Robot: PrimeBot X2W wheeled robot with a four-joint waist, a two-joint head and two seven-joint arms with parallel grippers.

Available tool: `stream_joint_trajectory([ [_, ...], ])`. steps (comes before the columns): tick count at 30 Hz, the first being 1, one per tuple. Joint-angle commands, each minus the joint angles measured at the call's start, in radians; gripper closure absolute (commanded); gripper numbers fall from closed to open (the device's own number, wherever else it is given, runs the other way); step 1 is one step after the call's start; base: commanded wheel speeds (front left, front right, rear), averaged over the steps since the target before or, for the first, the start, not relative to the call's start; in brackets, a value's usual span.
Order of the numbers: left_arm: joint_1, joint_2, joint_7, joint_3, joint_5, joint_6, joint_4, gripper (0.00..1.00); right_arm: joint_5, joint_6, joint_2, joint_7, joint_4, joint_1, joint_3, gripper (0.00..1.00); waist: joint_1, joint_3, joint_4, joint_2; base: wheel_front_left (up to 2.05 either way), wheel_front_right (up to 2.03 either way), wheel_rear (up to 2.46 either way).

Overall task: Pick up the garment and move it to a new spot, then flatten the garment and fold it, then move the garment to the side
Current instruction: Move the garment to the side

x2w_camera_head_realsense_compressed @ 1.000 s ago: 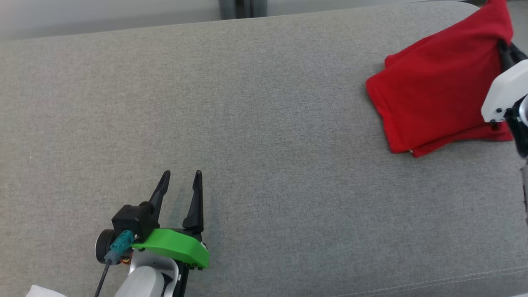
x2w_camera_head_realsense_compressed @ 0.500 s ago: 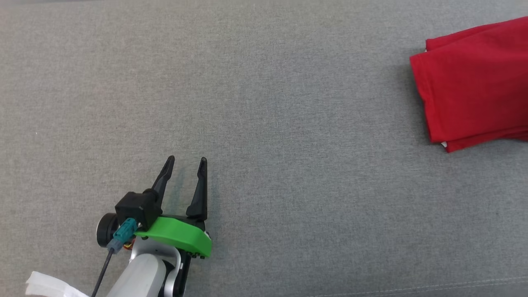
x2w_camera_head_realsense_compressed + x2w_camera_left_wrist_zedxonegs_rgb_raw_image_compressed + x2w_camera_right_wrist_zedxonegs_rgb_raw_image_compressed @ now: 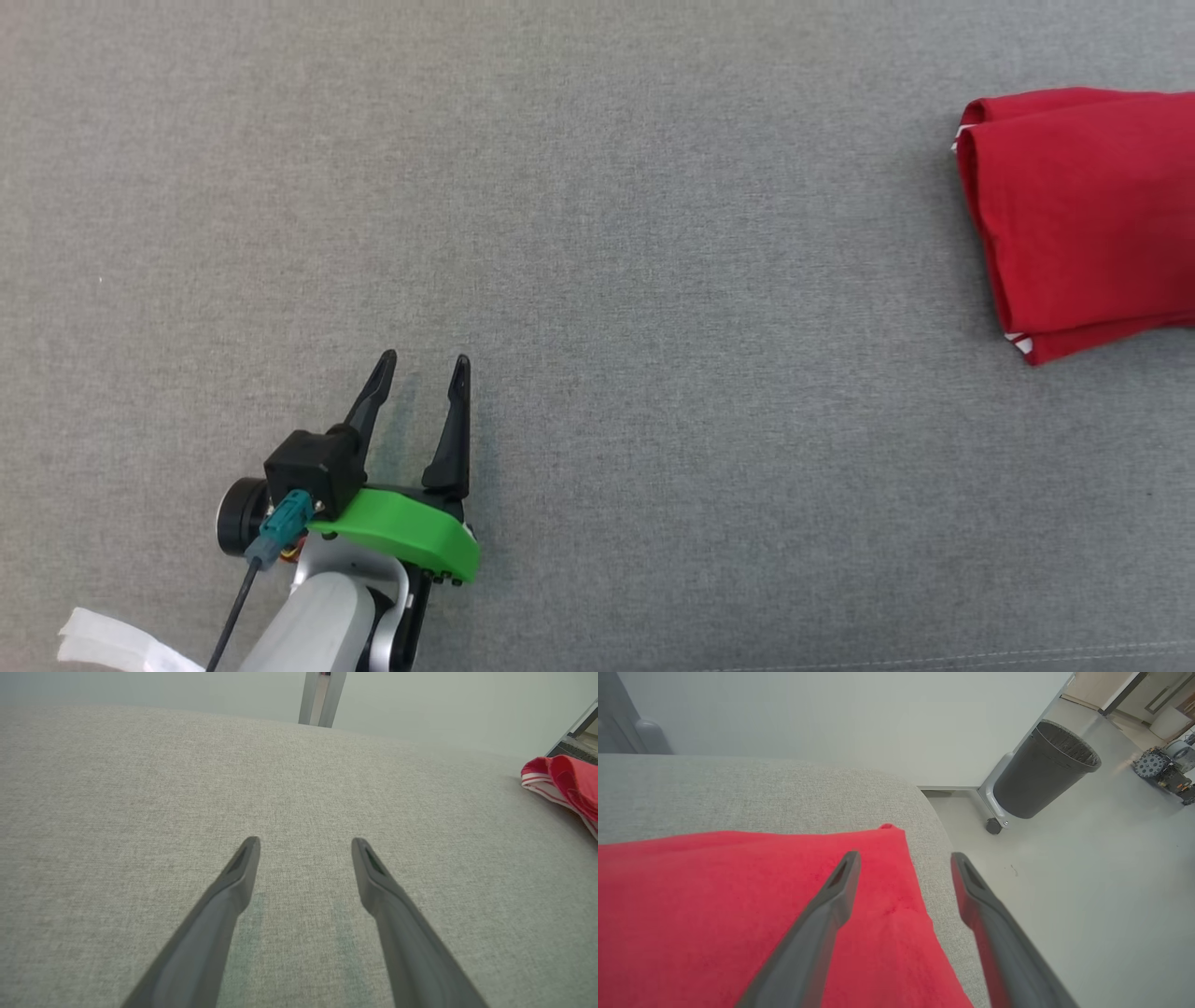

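Charcoal-dark and round, a waste bin [image 3: 1041, 774] stands on the pale floor [image 3: 1087, 896] in the right wrist view, close to the white wall [image 3: 831, 714]; what lies inside it cannot be made out from this angle. Nearer the camera, the red garment [image 3: 738, 905] lies folded at the end of a grey fabric cushion [image 3: 738, 793], its corner close to the cushion's rounded edge. The right gripper [image 3: 906, 856] hangs over that corner with its two dark fingers spread wide and nothing between them. One finger shows against the red cloth, the other against the cushion's edge and the floor; whether either touches cannot be told.

From the head view, the garment sits at the far right of the cushion, cut off by the picture's edge, with a sliver of white showing at its near corner. The left gripper [image 3: 424, 359] is at the lower left, well apart from the garment, its fingers rising from a green bracket [image 3: 411, 546]. They stand apart and empty, pointing up the bare grey weave.

The left wrist view looks along those same fingers, parted over the cushion with nothing held. The garment shows at the right edge, red with white-striped trim, well away from the fingertips. A pale post [image 3: 322, 697] rises behind the cushion's far edge.
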Motion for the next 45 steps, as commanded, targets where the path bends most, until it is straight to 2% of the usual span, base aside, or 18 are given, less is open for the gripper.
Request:
stream_joint_trajectory([
  [1,-0.002,0.009,-0.002,0.003,-0.008,0.004,0.0,0.0,-0.002,-0.002,0.007,-0.02,0.006,-0.016,0.015,0.0,0.0,-0.027,-0.015,0.0,0.0,0.0,0.0],
  [7,0.018,0.015,-0.008,0.013,-0.018,0.007,0.001,0.0,0.041,-0.002,0.057,-0.093,0.014,-0.025,0.098,0.0,0.0,-0.105,-0.028,0.0,0.0,0.0,0.0],
  [15,0.055,0.021,-0.018,0.058,-0.042,0.025,0.017,0.0,0.123,-0.002,0.111,-0.168,-0.048,0.069,0.199,0.0,0.0,-0.234,-0.011,0.0,0.0,0.0,0.0],
  [22,0.114,0.03,-0.025,0.131,-0.069,0.044,0.053,0.0,0.199,-0.002,0.201,-0.219,-0.176,0.223,0.255,0.0,0.0,-0.317,0.007,0.0,0.0,0.0,0.0],
  [30,0.169,0.015,-0.027,0.163,-0.047,0.046,0.052,0.0,0.206,-0.002,0.306,-0.245,-0.342,0.425,0.295,0.0,0.0,-0.363,0.036,0.0,0.0,0.0,0.0],
  [36,0.194,-0.01,-0.026,0.174,-0.018,0.038,0.045,0.0,0.171,-0.002,0.338,-0.251,-0.46,0.566,0.309,0.0,0.0,-0.383,0.051,0.0,0.0,0.0,0.0],
  [45,0.226,-0.036,-0.026,0.168,0.018,0.023,0.062,0.0,0.288,-0.002,0.339,-0.27,-0.541,0.727,0.354,0.0,0.0,-0.392,0.054,0.0,0.0,0.0,0.0],
])
